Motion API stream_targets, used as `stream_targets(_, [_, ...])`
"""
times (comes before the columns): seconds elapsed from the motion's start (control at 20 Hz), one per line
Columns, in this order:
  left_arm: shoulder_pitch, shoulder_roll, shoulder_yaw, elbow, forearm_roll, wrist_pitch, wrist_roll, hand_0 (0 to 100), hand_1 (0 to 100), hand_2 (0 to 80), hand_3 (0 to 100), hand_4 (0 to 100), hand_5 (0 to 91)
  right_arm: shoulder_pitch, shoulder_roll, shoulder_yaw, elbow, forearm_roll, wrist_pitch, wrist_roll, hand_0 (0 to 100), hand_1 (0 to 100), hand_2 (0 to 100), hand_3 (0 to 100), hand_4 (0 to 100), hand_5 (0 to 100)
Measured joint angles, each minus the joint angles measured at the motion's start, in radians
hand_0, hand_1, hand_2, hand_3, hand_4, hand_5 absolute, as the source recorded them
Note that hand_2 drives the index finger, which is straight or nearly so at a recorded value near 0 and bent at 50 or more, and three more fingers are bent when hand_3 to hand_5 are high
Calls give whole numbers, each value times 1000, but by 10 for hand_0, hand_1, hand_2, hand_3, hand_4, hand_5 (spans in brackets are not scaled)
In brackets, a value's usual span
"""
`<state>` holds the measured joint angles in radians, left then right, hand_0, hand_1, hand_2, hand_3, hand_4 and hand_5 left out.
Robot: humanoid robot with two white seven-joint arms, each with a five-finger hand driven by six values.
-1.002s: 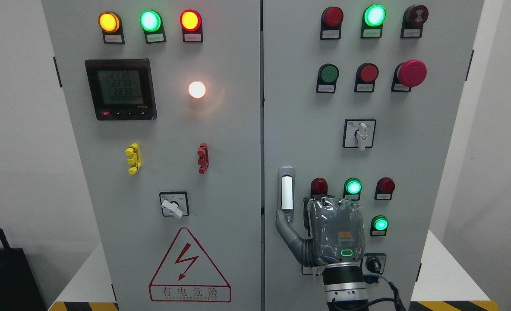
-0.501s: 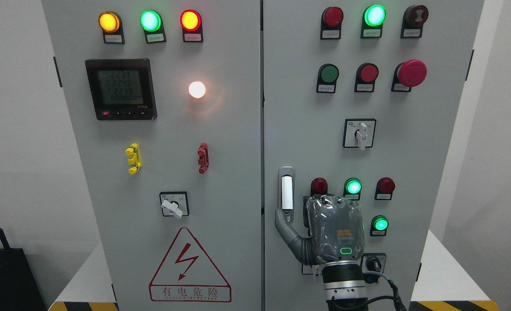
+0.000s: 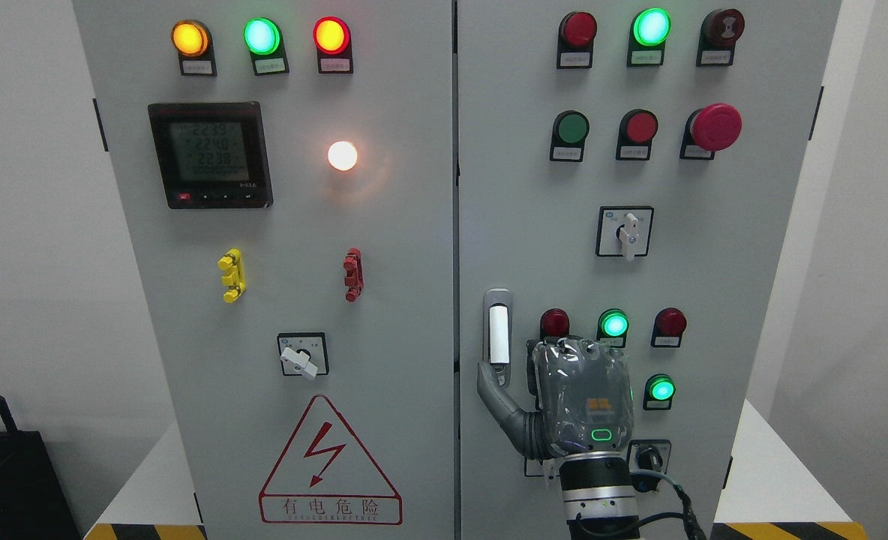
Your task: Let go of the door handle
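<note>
Door handle [image 3: 497, 328] is seen as a slim upright silver fitting with a white centre strip, mounted on the right door [image 3: 714, 247] of a grey electrical cabinet, close to the seam where that door meets the left door [image 3: 391, 247]. Just below and to the right of the door handle, the right hand [image 3: 573, 405] is raised from the bottom edge, its grey back wrapped in clear film and turned toward the camera. The thumb [image 3: 491, 382] is stretched up and out toward the door handle, with its tip at the lower end of the fitting; whether the tip touches it cannot be told. The other fingers are hidden behind the palm, so their spread cannot be told, and nothing is seen to be gripped. To the right of the door handle a row of three round lamps is fitted, of which the middle green lamp [image 3: 613, 325] is lit, and a further green lamp [image 3: 661, 389] glows below that row, just right of the hand. Above and to the right of the door handle a rotary switch [image 3: 625, 232] is set. On the left door, level with the lower end of the door handle, a second selector switch [image 3: 302, 355] is mounted above a red warning triangle [image 3: 329, 463].
</note>
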<state>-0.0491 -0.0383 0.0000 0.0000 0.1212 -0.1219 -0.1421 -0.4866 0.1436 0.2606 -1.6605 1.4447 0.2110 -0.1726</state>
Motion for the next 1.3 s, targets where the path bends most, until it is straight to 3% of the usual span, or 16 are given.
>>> stream_targets(1.3, [0,0,0,0,0,-3,0,120,389,0,0,0,0,2,3,-10,0,-2,2,-7,392,129,958,1000,950,977])
